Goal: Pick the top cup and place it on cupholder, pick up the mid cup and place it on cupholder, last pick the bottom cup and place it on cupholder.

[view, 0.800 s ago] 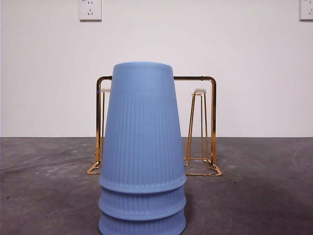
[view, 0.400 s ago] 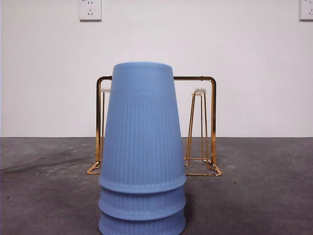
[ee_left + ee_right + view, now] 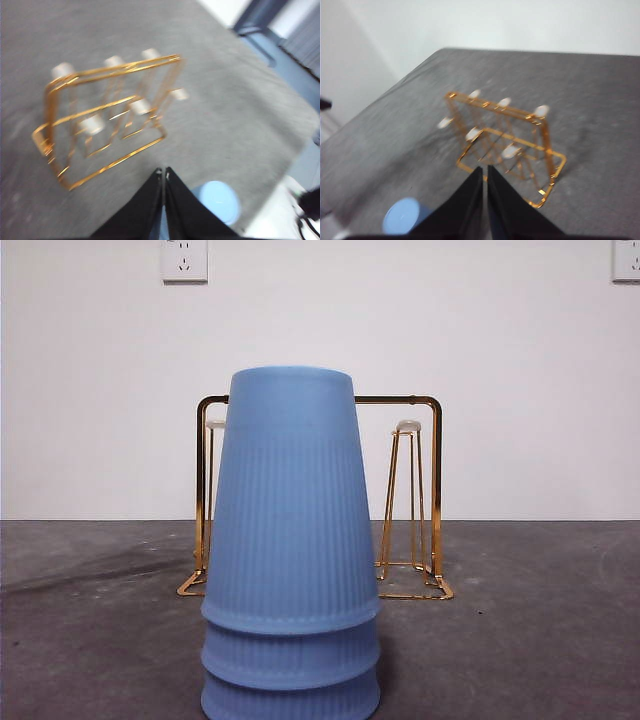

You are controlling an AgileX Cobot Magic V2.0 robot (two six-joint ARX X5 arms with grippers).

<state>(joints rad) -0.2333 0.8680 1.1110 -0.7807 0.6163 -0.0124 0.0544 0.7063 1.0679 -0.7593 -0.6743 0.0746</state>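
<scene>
Grey table [image 3: 540, 640] under a white wall carries three blue cups nested upside down: top cup [image 3: 290, 500], mid cup [image 3: 291, 648] and bottom cup [image 3: 291, 701]. Just behind stands the gold cupholder [image 3: 430, 500], empty. Left pincer [image 3: 164, 173] and right pincer [image 3: 484, 170] hang above, both pressed together.

The left gripper [image 3: 164, 181] is seen with its two black jaws pressed together, nothing held between them. Beyond the fingertips, well apart, the gold wire cupholder [image 3: 107, 117] is seen blurred on the grey table [image 3: 240, 100]. A blue cup [image 3: 218, 200] stands just beside the jaws.
</scene>
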